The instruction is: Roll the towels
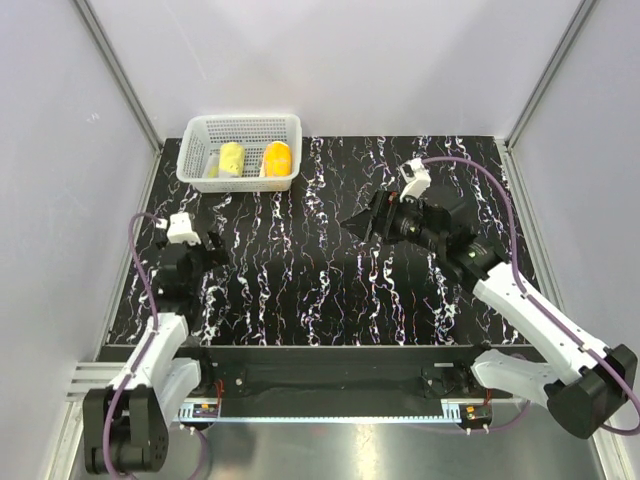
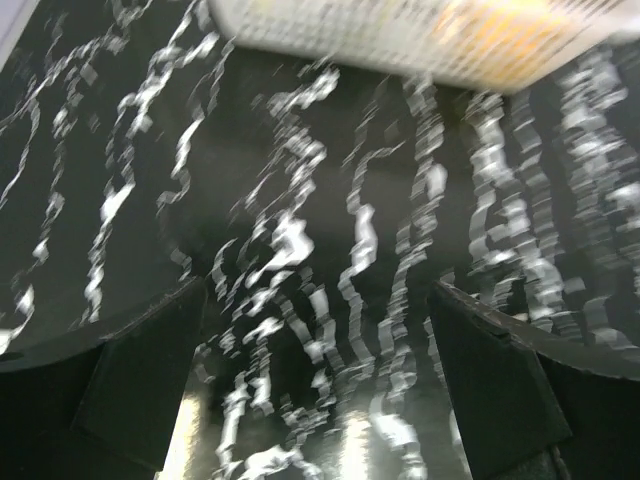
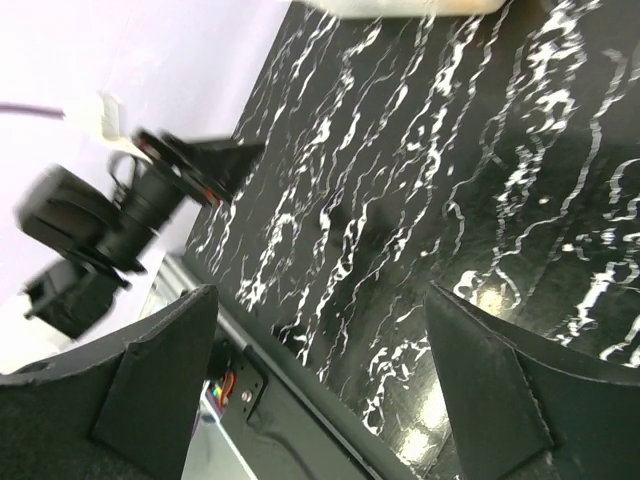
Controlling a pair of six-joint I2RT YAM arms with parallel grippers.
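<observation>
As seen from above, pale yellow towel (image 1: 231,158): rolled into a short, plump cylinder, soft and matt; lying in the basket, left of its middle.
Orange towel (image 1: 277,157): likewise a stubby roll, bright; beside the yellow one with a gap between, toward the basket's right end; line marks too small to make out.
Basket (image 1: 243,127): white plastic mesh, rectangular, rounded rim, walls flaring outward; standing at the far left corner of the table.
Table (image 1: 330,290): black, glossy, streaked with white marble-like veins.
Left tool (image 2: 318,292): two black wedge-shaped fingers spread wide, nothing between them; near the left edge of the table, well apart from the basket.
Right tool (image 3: 318,300): black fingers likewise spread wide, holding nothing; over the right half of the table, pointing toward the left edge.
Left wrist view: blurred; basket a pale smear along the top, an orange patch showing through the mesh.
</observation>
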